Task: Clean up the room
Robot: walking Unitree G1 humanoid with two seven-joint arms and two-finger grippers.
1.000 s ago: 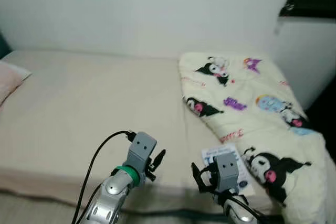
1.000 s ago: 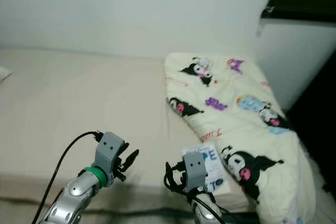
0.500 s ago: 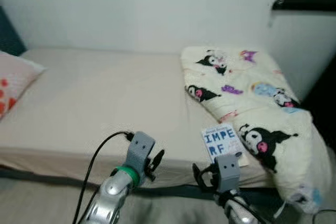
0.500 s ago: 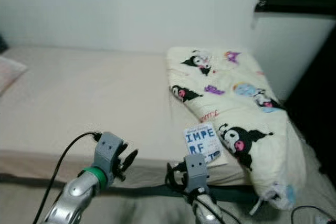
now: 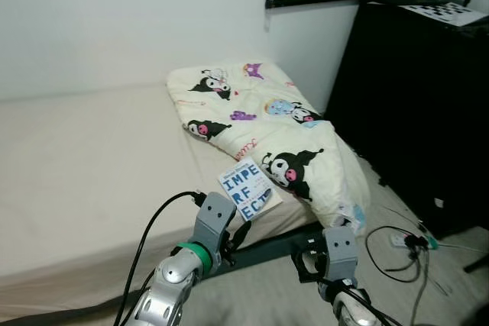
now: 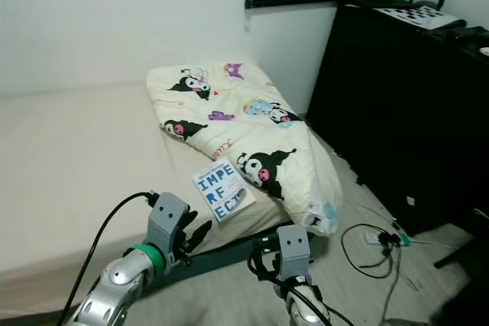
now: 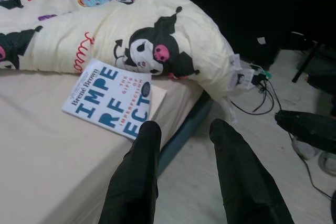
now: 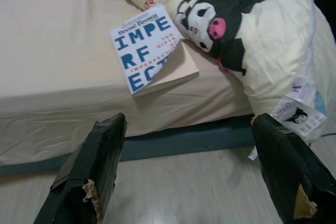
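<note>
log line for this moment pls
stage: facing bed | book: on mattress edge beside comforter | left gripper: open, empty | right gripper: open, empty

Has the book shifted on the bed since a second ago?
No. The book lies against the comforter's edge as before; the camera moved.

**Four views on the bed corner**

My two head cameras look forward and down from standing height, sharing the bed (image 5: 76, 166), quilt (image 5: 267, 124) and book (image 5: 246, 191), with the dark cabinet (image 6: 405, 104) at far right. Both wrist cameras sit low and near, facing the same book (image 7: 113, 98) at the mattress edge along their own fingers (image 8: 94, 174).
</note>
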